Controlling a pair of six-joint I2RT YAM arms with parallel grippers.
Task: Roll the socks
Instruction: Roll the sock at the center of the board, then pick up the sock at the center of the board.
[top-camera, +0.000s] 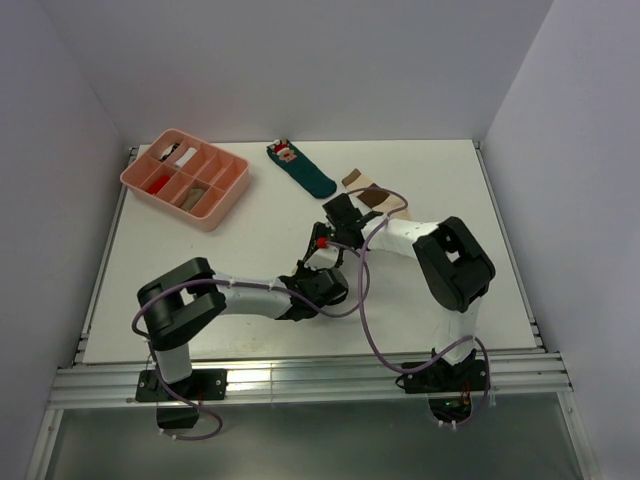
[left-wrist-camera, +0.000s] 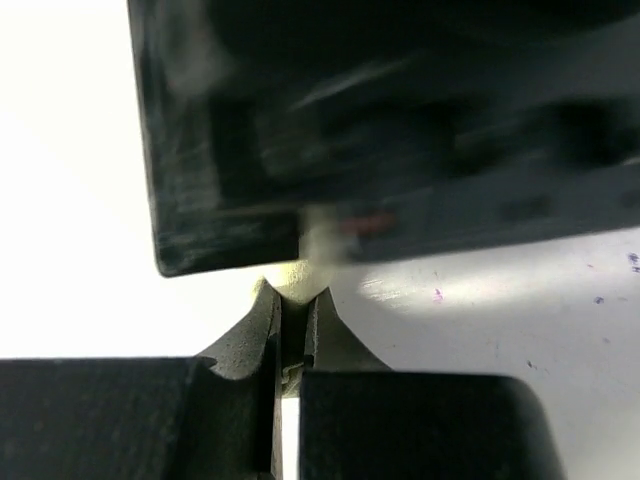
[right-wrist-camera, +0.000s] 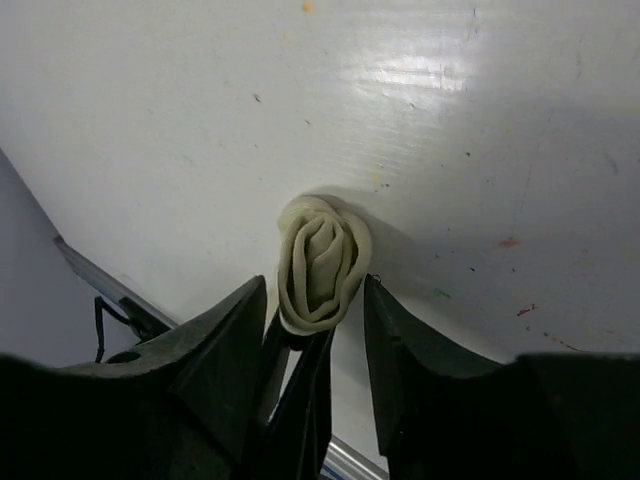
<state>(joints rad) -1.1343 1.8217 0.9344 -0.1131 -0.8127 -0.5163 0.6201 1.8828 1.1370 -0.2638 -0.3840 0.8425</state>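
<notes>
Cream fabric sock (right-wrist-camera: 322, 262), rolled in a tight spiral, is pinched from six o'clock by the closed left gripper (left-wrist-camera: 293, 295). The right gripper (right-wrist-camera: 313, 285) gapes around it. This looks like a handover, so the right should close next.

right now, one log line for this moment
left gripper shut on sock roll | right gripper open, fingers astride roll | banded sock flat on table

Three socks (top-camera: 303, 170), one pink tray (top-camera: 228, 200), two arms (top-camera: 250, 297).
</notes>
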